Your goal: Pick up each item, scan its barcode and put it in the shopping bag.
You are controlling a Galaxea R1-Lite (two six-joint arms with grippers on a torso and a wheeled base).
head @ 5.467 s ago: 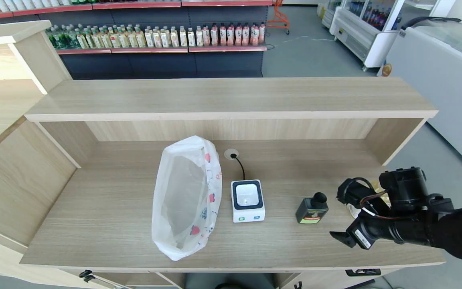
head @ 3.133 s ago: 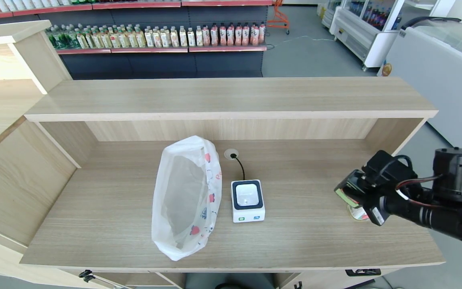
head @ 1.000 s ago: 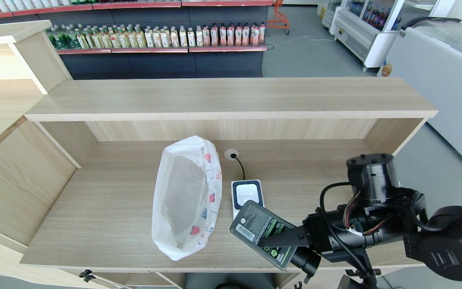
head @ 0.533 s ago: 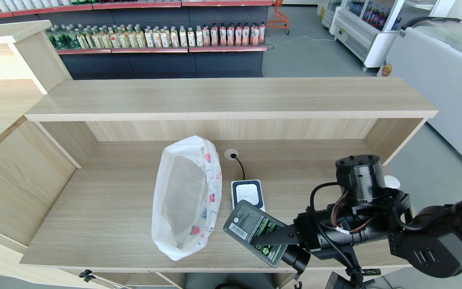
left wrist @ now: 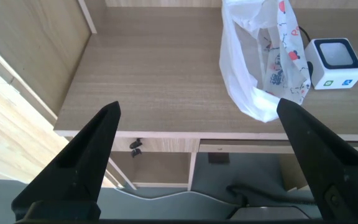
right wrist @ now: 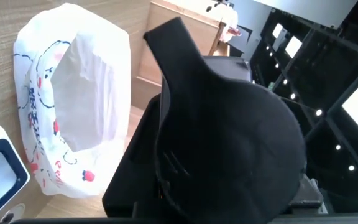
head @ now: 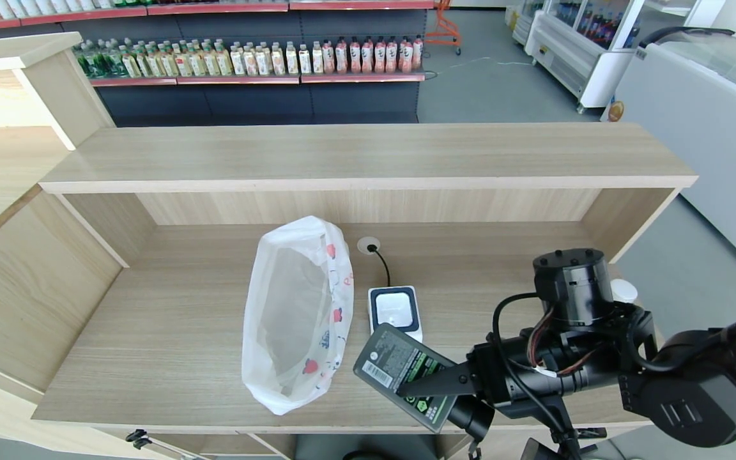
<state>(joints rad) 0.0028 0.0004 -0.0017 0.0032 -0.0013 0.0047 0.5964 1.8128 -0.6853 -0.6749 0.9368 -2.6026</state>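
- Head view: the right gripper (head: 420, 387) is clamped on a dark flat bottle (head: 386, 363), whose barcode label faces up.
- The bottle hangs tilted over the counter's (head: 170, 332) front edge, just in front of the white scanner (head: 394, 310) and near the shopping bag (head: 294, 313).
- The bag lies on the counter to the scanner's left, mouth open; its contents cannot be made out.
- The left gripper (left wrist: 197, 107) hangs off the counter's front, fingers spread wide.

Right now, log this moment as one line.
right gripper shut on dark bottle | barcode label up, near scanner | shopping bag open beside scanner | left gripper open
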